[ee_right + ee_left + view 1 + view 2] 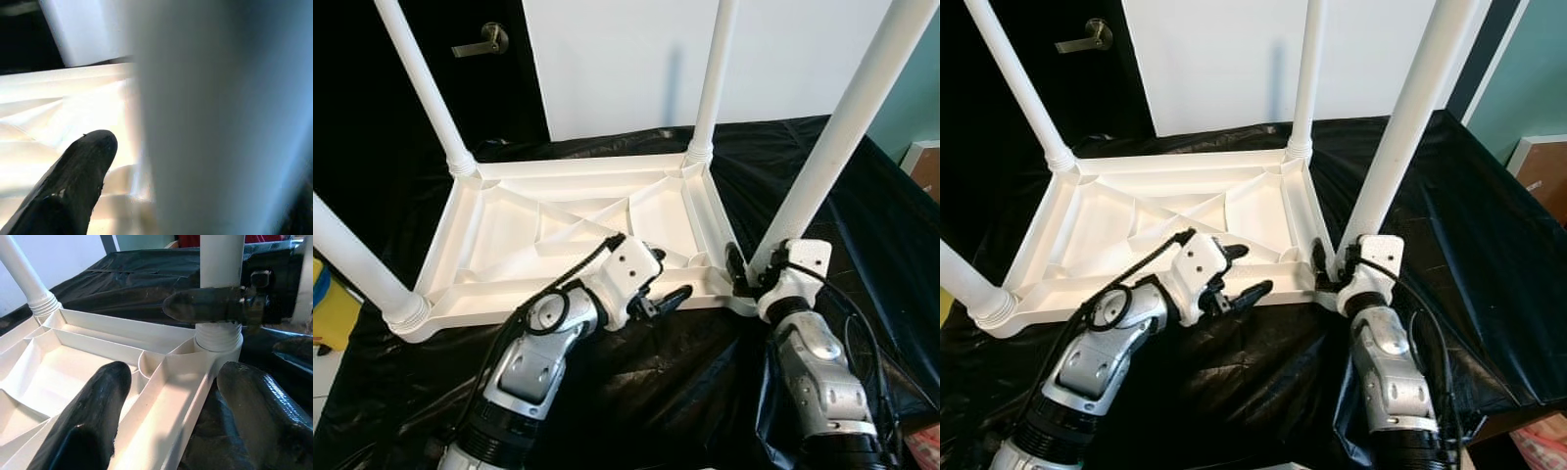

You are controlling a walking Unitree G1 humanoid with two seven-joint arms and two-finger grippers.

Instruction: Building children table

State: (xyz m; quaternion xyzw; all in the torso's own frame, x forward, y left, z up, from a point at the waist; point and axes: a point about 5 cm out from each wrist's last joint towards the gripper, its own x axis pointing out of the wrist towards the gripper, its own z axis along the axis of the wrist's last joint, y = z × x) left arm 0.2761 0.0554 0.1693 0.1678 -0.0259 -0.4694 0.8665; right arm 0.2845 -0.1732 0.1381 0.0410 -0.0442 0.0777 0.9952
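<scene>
Smooth white plastic table (578,230) lies on glossy, crinkled black sheeting (822,176), probably plastic.

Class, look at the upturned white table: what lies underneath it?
A black plastic sheet lies under the upturned white table, spreading out on every side. Whatever the sheet rests on is covered, so it cannot be identified.

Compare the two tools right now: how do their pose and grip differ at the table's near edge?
The left tool is open, its fingers straddling the near rim of the upturned white table. The right tool is open at the base of the near right leg. The left reaches in sideways; the right points straight ahead. Both work the same near right corner.
</scene>
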